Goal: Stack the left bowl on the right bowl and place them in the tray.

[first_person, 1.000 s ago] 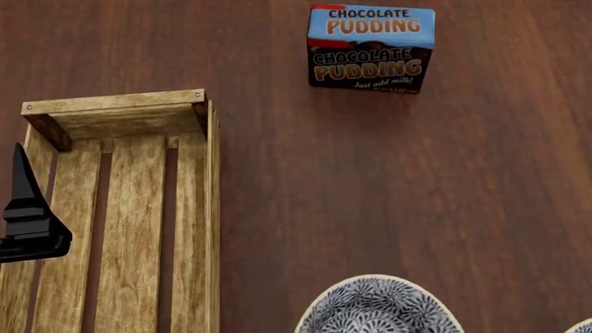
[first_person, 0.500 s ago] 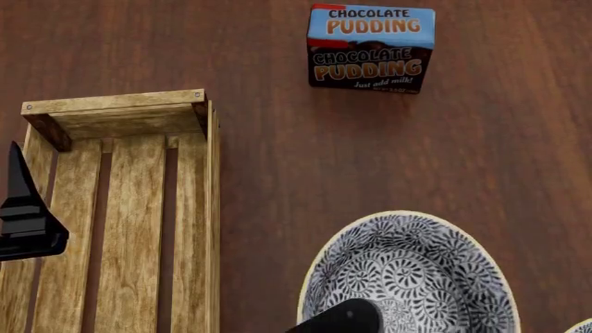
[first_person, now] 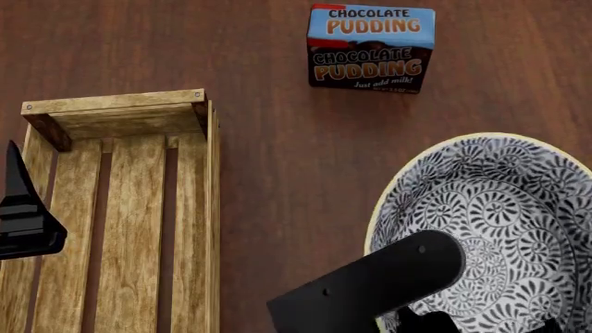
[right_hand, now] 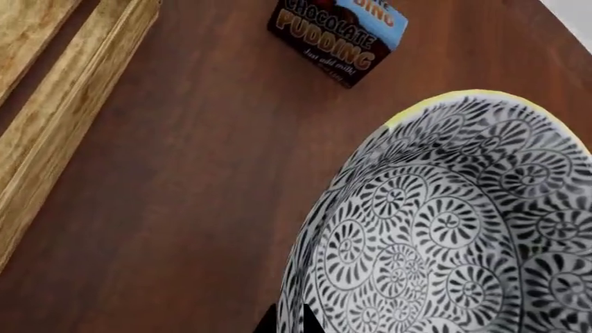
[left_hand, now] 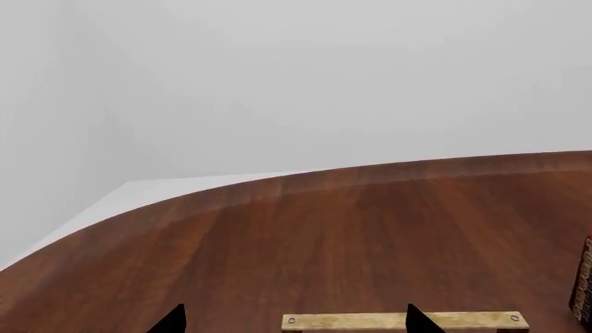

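Bowls are what I am moving: my right gripper [first_person: 434, 326] has carried the black-and-white patterned ceramic bowl [first_person: 495, 229] well up into the head view within the last second, where only its rim showed before. Its jaws seem closed on the near rim, though the contact sits at the frame edge. I cannot tell whether this is one bowl or a stacked pair. My left gripper [first_person: 23, 222] hangs over the light-wood slatted tray [first_person: 129, 208], barely shifted; I cannot tell its opening. The tray lies well to my left, across bare brown tabletop [first_person: 277, 180]. The blue-and-brown chocolate pudding box [first_person: 370, 48] stands beyond, clear of that path.
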